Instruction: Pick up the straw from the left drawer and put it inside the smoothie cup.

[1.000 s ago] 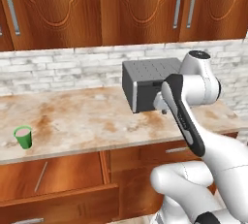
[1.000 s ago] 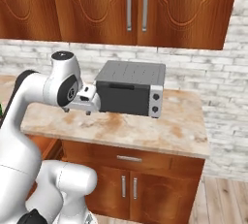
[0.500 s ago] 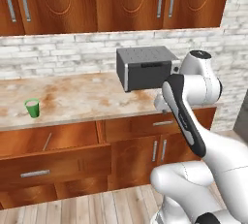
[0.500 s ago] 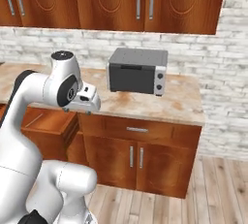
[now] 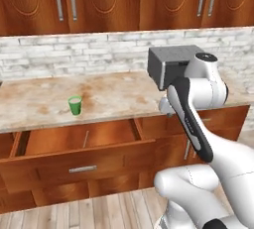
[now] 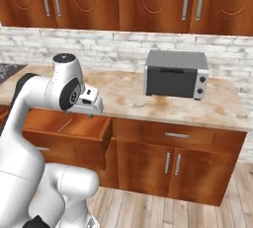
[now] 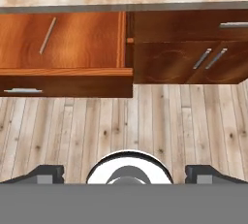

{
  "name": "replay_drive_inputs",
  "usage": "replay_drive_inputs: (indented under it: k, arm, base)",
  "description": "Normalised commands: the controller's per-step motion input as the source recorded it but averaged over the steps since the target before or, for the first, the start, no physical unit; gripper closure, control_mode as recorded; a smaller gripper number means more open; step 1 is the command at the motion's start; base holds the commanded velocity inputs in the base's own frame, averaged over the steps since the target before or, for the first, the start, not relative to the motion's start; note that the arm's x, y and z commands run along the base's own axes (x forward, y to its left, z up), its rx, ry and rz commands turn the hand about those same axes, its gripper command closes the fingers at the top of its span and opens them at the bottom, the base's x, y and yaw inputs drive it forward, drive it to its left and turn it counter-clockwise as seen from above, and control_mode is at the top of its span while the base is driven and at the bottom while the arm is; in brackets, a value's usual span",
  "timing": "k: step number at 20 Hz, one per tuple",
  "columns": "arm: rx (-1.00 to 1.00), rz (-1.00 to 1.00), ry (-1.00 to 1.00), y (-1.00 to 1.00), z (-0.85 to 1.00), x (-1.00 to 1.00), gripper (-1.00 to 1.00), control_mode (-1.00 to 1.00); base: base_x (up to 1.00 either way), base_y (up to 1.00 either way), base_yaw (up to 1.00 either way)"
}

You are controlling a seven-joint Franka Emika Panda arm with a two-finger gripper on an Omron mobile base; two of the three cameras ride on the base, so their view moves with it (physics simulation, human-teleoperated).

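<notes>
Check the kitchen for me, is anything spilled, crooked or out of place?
Nothing spilled or damaged. The left drawer stands pulled open with the straw lying inside, and the smoothie cup sits upright on the counter.

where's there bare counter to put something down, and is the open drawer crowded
Bare counter lies left of the smoothie cup, and a wider patch runs between the cup and the toaster oven. The left drawer is nearly bare: one straw near the centre, free floor either side.
</notes>
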Motion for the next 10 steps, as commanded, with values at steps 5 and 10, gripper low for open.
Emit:
replay_drive_inputs:
  k: [5, 10]
  arm:
    - [0.0, 0.0, 0.0, 0.0, 0.0, 0.0, -1.0, 1.0]
    - [0.0, 0.0, 0.0, 0.0, 0.0, 0.0, -1.0, 1.0]
  base:
    - [0.0, 0.9, 0.0]
    - [0.0, 0.81, 0.0]
